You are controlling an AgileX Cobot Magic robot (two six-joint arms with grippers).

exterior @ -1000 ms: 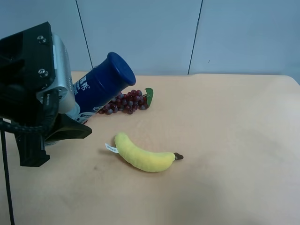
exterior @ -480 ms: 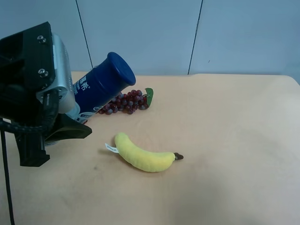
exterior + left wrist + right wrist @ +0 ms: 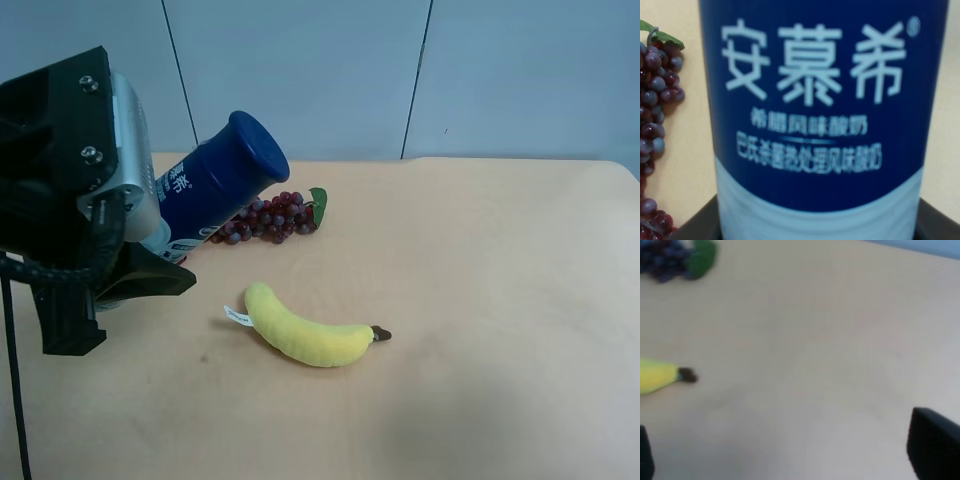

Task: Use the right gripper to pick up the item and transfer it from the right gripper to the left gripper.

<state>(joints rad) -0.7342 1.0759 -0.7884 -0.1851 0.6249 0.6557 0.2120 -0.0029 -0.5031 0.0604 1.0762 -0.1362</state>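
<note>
Only the right tool has shifted: left tool (image 3: 150,252) stays clenched on bottle (image 3: 225,170); right tool (image 3: 789,450) seemingly released.

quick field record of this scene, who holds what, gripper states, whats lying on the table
left gripper: shut on the bottle
bottle: dark blue with white lower body, tilted, cap end up
right gripper: open, empty, above bare table
banana: yellow plush, lying on the table, untouched
grapes: red bunch with green leaf, on the table, partly behind the bottle in the exterior high view
task status: bottle is in the left gripper, so the handover looks done
</note>
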